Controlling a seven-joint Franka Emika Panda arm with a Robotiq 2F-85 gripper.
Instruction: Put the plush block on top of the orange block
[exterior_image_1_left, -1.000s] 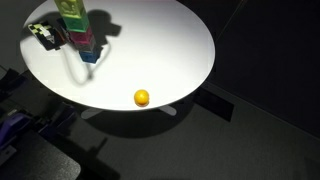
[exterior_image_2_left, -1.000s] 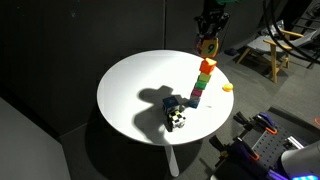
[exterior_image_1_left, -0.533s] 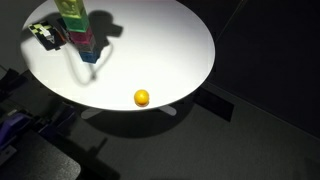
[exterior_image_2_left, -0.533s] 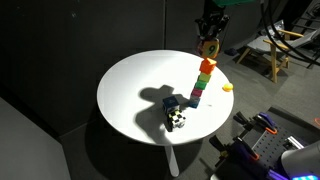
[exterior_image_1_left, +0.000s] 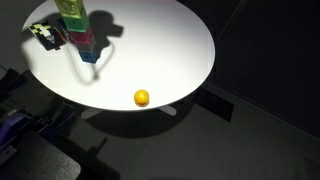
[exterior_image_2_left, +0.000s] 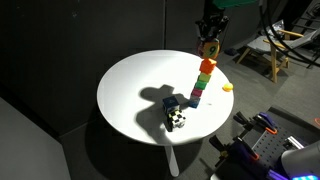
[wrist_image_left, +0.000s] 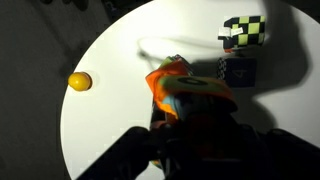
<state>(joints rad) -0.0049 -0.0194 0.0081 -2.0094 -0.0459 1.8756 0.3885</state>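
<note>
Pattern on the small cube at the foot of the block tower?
Black and yellow-green checkerboard on the small cube, clearest in the wrist view.

The soft, mostly orange plush block with teal and yellow patches (wrist_image_left: 183, 88) hangs in the air, tilted, clamped in the gripper (exterior_image_2_left: 209, 42). In an exterior view it (exterior_image_2_left: 209, 49) sits directly above the small, hard orange cube (exterior_image_2_left: 206, 66), which stands upright as the top piece of a leaning tower of coloured blocks (exterior_image_2_left: 198, 90). They look just apart, though the gap is too small to be sure.
</note>
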